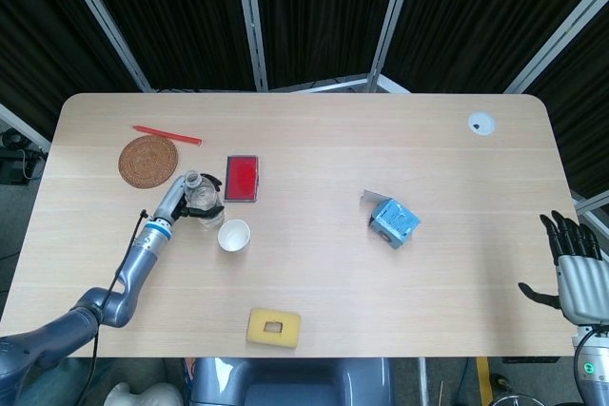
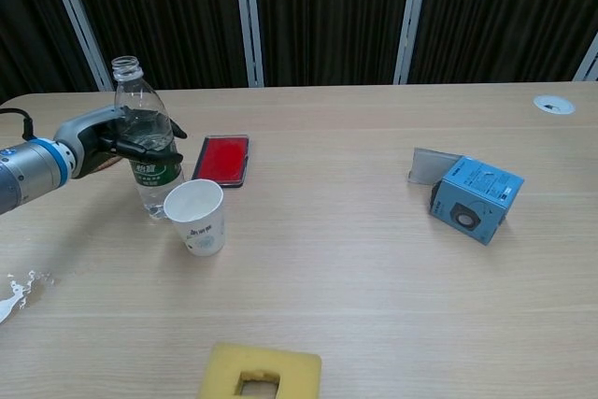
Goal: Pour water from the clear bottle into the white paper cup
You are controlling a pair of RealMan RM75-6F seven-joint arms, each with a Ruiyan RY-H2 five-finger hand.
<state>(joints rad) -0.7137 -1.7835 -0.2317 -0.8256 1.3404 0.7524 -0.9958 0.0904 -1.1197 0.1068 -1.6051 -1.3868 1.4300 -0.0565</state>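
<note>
The left arm reaches in low from the desk's [image 2: 374, 306] left side, its forearm grey with a blue band at the wrist. The left hand [image 2: 105, 142] wraps around the middle of the clear bottle [image 2: 145, 142], dark fingers [image 2: 161, 149] curling just above the green label, and holds it upright with its open neck topmost. In the chest view the bottle's base sits right behind the white paper cup [image 2: 197, 217], partly hidden by the rim; whether it rests on the desk cannot be told. In the head view the bottle [image 1: 201, 199] stands just up and left of the cup [image 1: 233, 235].

The right hand [image 1: 574, 268] hangs off the desk's right edge, well away from everything, fingers spread and holding nothing.

The bottle's green label carries white writing too small to read. The cup has faint grey print low on its side, also unreadable. The blue box [image 2: 476, 196] shows small white lettering on its top face that cannot be made out, and a round dark opening on its front.

A red case [image 2: 222, 158] lies just right of the bottle.
</note>
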